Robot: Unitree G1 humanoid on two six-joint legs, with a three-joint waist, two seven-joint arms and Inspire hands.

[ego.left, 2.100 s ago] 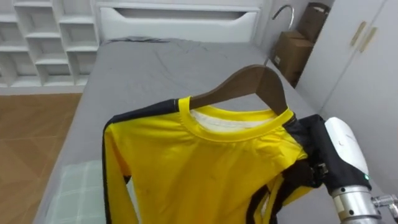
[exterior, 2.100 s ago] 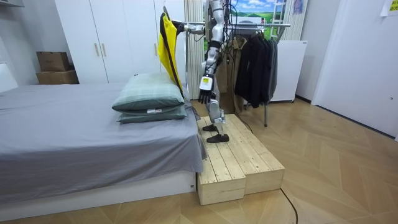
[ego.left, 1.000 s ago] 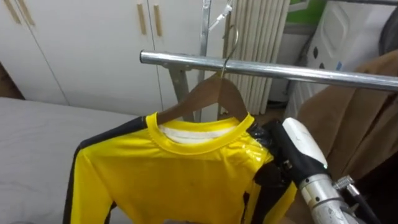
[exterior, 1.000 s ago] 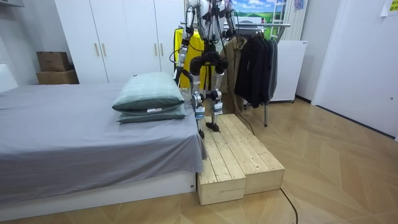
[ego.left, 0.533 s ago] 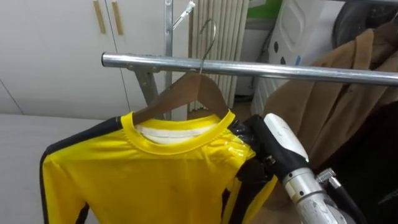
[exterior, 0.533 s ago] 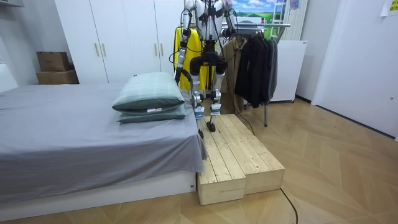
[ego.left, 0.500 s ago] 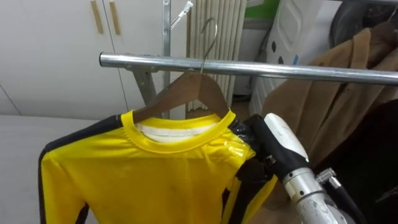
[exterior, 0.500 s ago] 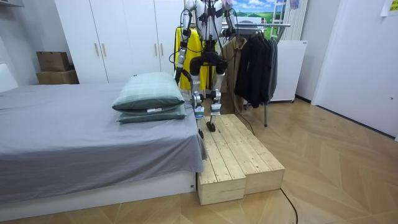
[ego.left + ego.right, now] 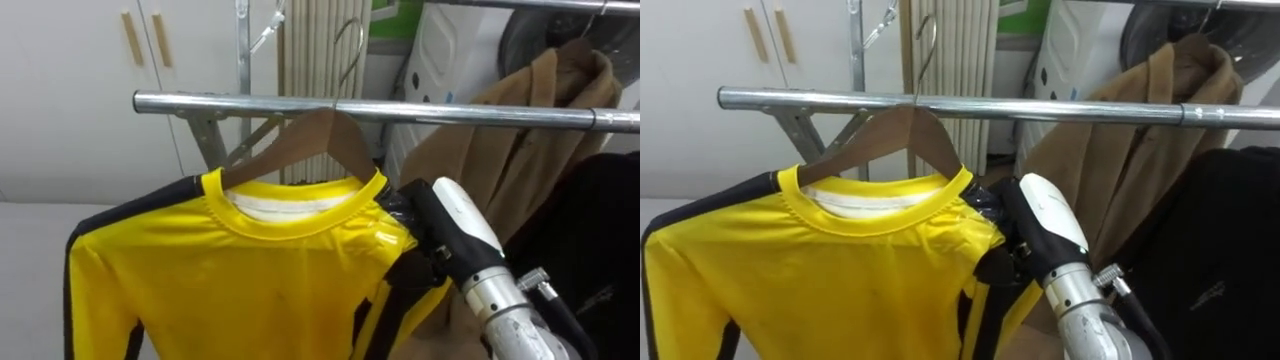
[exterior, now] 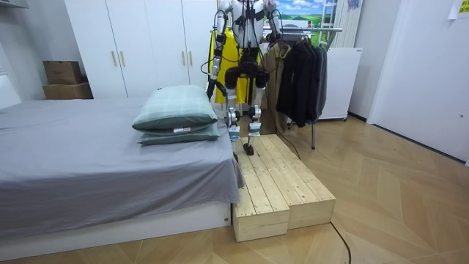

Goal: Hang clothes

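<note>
The yellow shirt [image 9: 240,280] with black trim hangs on a wooden hanger [image 9: 300,140], held up right at the metal rail [image 9: 200,103] of the clothes rack. The hanger's wire hook [image 9: 352,40] rises above the bar, and from here it cannot be told whether it has caught on it. The right hand [image 9: 425,240] is tucked against the shirt's shoulder at the end of the hanger, under the cloth, so how it grips cannot be told. The left hand [image 10: 212,88] hangs low at the robot's side in the room view, too small to read. The shirt looks light, thin and slick, likely to slide or swing, so the stiff hanger is the better part to carry it by; a hold at one end will probably let the far shoulder dip. A brown coat [image 9: 500,130] and a black garment [image 9: 600,230] crowd the rail just to the right, near the arm, while the stretch of bar to the left is bare. The robot stands on a wooden platform [image 10: 275,183] between the rack and the bed [image 10: 88,161].
</note>
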